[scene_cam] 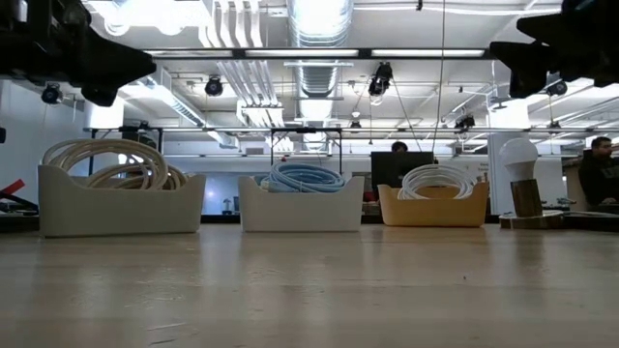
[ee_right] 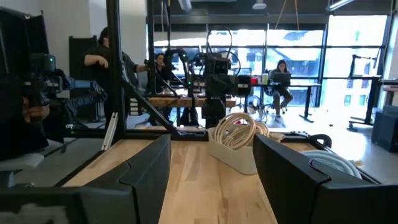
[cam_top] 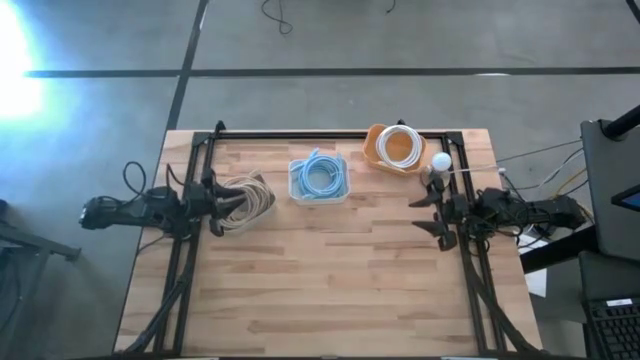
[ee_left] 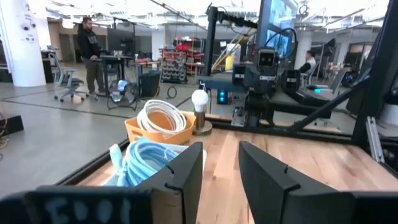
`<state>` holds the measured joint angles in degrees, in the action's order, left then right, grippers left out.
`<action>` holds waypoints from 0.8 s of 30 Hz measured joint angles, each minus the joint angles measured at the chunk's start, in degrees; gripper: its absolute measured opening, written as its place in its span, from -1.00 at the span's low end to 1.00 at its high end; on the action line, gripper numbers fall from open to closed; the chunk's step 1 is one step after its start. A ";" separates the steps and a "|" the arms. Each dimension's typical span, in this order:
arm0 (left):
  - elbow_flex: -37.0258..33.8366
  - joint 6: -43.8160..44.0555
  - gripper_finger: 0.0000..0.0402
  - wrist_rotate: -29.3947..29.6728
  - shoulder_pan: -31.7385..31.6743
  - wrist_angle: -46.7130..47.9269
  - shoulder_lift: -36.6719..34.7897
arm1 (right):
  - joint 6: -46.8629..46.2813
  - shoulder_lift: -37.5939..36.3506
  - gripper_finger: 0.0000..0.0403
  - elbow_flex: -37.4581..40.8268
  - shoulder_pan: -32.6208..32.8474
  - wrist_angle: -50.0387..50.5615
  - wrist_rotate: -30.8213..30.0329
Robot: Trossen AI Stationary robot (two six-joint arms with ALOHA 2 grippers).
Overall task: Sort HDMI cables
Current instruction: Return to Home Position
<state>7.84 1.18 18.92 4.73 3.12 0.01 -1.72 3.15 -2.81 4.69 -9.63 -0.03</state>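
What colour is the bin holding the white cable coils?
The bin is yellow-orange, clearest in the high view.

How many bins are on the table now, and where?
3: cream bin with beige cables at left, white bin with blue cables back centre, yellow bin with white cables back right. None look hidden.

Cables in bins — side by side

Strong glare bleached the floor at the high view's left edge. Ceiling lights blazed in the low view, while the table lay evenly lit.
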 joint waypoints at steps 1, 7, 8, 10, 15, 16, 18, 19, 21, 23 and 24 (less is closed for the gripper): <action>-0.26 -0.02 -0.40 0.00 0.01 -0.07 0.00 | -0.05 -0.76 0.11 0.44 0.02 -0.01 0.00; -0.56 -2.27 -0.40 0.16 0.01 -0.04 0.00 | -0.72 -3.17 0.11 1.24 0.00 2.42 0.00; -0.49 -2.66 -0.40 0.17 0.00 -0.01 0.00 | -0.74 -3.11 0.11 1.24 0.00 2.61 0.00; -0.47 -3.13 -0.40 0.24 0.00 -0.08 0.00 | -0.87 -3.12 0.11 1.24 0.00 2.64 0.00; -1.64 -3.02 -0.40 0.50 0.00 -0.01 -0.02 | -0.76 -3.17 0.11 1.24 0.00 3.13 0.00; -1.92 -2.96 -0.40 0.50 0.00 -0.01 -0.02 | -0.72 -3.17 0.11 1.24 0.00 3.11 0.00; -2.76 -3.22 -0.40 0.46 0.00 -1.30 -0.02 | -0.85 -3.17 0.11 1.24 0.00 3.11 0.00; -3.33 -3.94 -0.40 0.31 0.00 -2.11 -0.02 | -0.85 -3.17 0.11 1.24 0.00 3.14 0.00; -4.65 -4.86 -0.40 -0.51 0.00 -3.08 -0.02 | -1.26 -3.16 0.11 1.25 0.00 3.14 0.00; -5.98 -5.38 -0.40 -1.83 0.00 -4.41 -0.02 | -2.20 -3.17 0.11 1.49 0.00 3.09 0.02; -6.54 -5.46 -0.40 -2.23 0.00 -5.01 -0.02 | -2.59 -3.15 0.11 1.63 0.00 3.15 0.02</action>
<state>1.30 -4.29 16.69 4.73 -1.90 -0.01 -4.31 0.01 -1.18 4.69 -6.48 -0.01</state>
